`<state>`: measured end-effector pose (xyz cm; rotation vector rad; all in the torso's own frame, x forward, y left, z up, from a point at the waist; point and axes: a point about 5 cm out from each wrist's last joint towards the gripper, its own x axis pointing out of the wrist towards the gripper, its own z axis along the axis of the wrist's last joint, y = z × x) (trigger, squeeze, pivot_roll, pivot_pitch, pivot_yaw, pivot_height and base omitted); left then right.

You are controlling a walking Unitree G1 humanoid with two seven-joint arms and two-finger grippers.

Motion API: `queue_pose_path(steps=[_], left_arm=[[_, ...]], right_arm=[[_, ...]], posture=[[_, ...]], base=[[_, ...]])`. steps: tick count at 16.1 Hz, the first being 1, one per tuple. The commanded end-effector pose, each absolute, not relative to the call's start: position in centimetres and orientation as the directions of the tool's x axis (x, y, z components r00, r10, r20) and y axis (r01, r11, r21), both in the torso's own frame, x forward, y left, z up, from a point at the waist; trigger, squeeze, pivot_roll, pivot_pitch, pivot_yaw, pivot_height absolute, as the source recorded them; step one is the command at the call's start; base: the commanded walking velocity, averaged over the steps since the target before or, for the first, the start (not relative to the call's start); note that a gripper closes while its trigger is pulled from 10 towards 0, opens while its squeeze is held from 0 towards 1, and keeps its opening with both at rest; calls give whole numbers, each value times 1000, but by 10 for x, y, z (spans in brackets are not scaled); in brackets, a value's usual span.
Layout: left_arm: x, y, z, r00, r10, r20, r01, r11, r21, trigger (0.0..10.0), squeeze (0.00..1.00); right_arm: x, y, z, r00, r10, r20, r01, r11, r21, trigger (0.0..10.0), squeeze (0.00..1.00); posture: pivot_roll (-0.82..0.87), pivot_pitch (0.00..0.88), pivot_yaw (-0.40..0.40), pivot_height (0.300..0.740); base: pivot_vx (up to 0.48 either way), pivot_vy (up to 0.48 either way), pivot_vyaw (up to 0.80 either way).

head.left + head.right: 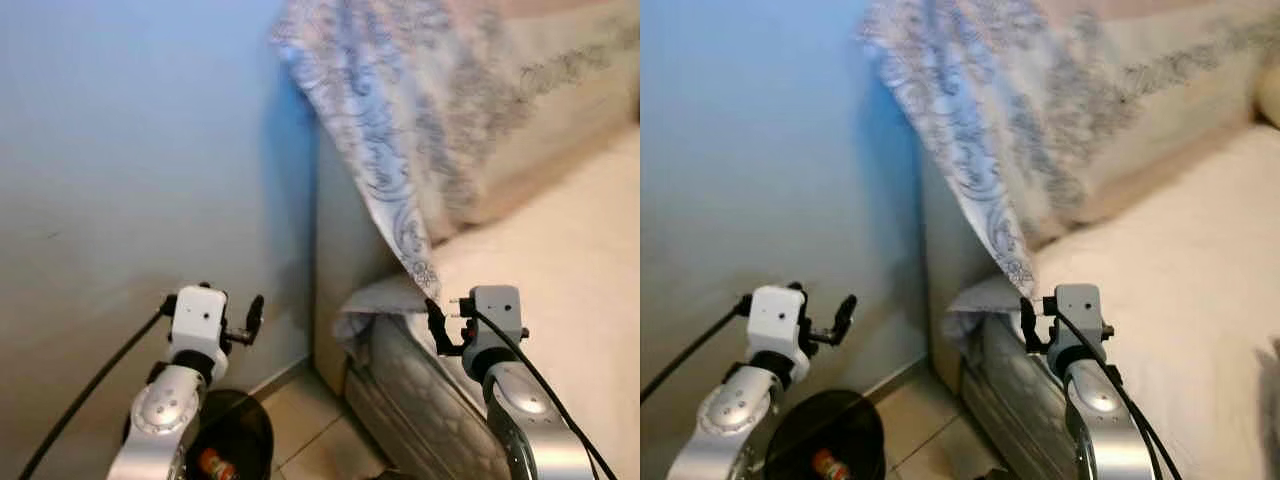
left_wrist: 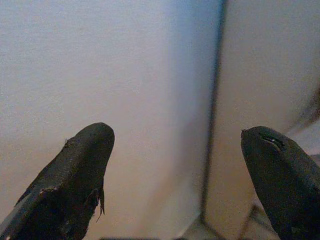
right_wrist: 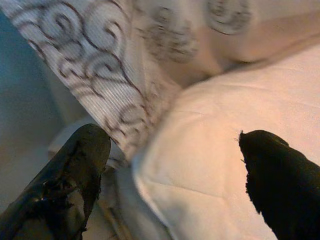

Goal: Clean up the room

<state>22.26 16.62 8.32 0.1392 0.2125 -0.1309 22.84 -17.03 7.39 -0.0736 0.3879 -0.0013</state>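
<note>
A black bin (image 1: 232,435) stands on the floor by the wall, under my left arm, with a small red and orange item (image 1: 210,465) inside it. Above the bin my left gripper (image 1: 250,320) is open and faces the wall; in the left wrist view its fingers (image 2: 85,150) are wide apart with nothing between them. My right gripper (image 1: 437,325) is open at the bed's corner, just under the hanging tip of a patterned pillow (image 1: 400,110). Nothing lies between its fingers (image 3: 85,150), which frame the pillow (image 3: 115,80) and the cream mattress (image 3: 210,150).
A pale blue wall (image 1: 120,150) meets the bed's side panel (image 1: 340,230) in a narrow corner. A loose sheet corner (image 1: 375,300) hangs over the quilted mattress edge (image 1: 410,380). Beige tile floor (image 1: 320,420) lies between the bin and the bed.
</note>
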Motion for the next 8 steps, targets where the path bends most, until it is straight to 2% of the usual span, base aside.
queue_pose_path(steps=[1, 5, 8], left_arm=[[223, 168, 82, 968, -113, -222, 145, 980, 134, 10000, 0], [225, 168, 82, 969, -117, -219, 149, 979, 136, 10000, 0], [225, 168, 83, 969, -121, -217, 153, 978, 138, 10000, 0]], right_arm=[[229, -168, 73, 922, -4, -387, -29, 997, -77, 10000, 1000], [229, -170, 72, 921, -21, -388, -10, 997, -79, 10000, 1000], [230, -171, 73, 923, -39, -384, 7, 997, -83, 10000, 1000]], posture=[[-28, 0, 25, 740], [-26, 0, 26, 740], [-26, 0, 28, 740]], base=[[0, 0, 0], [0, 0, 0], [-254, 0, 0]])
